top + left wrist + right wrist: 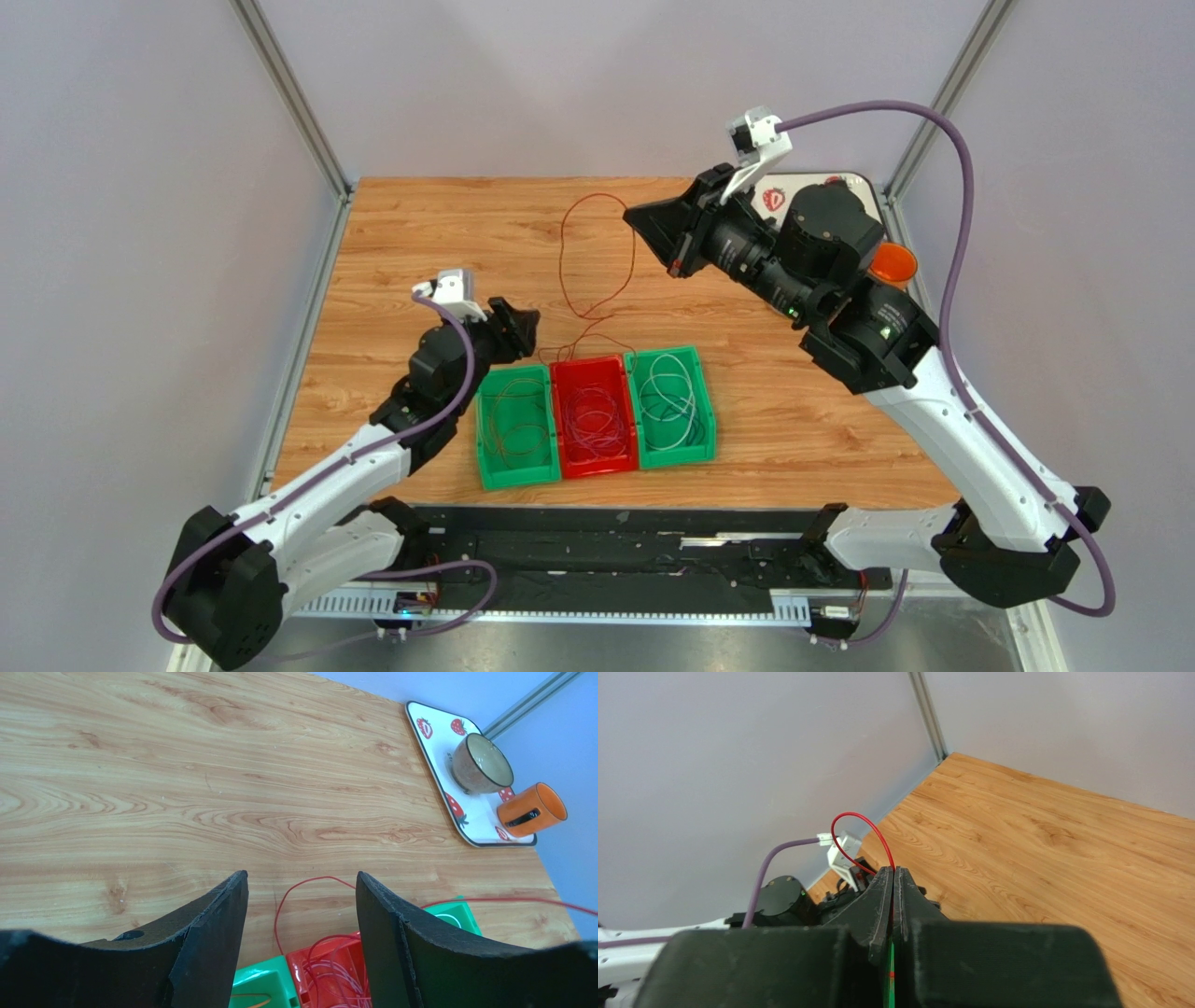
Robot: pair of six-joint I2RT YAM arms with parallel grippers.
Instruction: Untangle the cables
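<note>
Cables (596, 420) lie in thin coils inside three small bins that sit in a row on a wooden table (210, 777). Seen from the overhead camera, a red bin (564, 462) stands in the middle and holds a coil of red and pale strands. The green bin (487, 469) on one side holds brownish-orange loops. The other green bin (706, 420) holds white loops.

One red cable (563, 266) rises out of the bins in a tall, slack loop and runs up to the right gripper (634, 220). The right gripper's jaws are pressed together and pinch this red cable. In the right wrist view, the cable arches out just beyond the closed tips of the gripper (893, 871) and curls back toward them.

The left gripper (522, 333) hovers just beside the bins, and its jaws are spread wide around nothing. In the left wrist view, its two black fingers (210, 938) frame the red bin and a low arc of red cable (317, 878), which lie in the gap between them, below the tips. A second stretch of red strand runs outward past the outer side of one finger.

Well beyond the left jaws, at the table's far corner, a strawberry-patterned tray (439, 777) carries a brown bowl (481, 763). An orange cup (531, 810) stands upright at the tray's edge.
</note>
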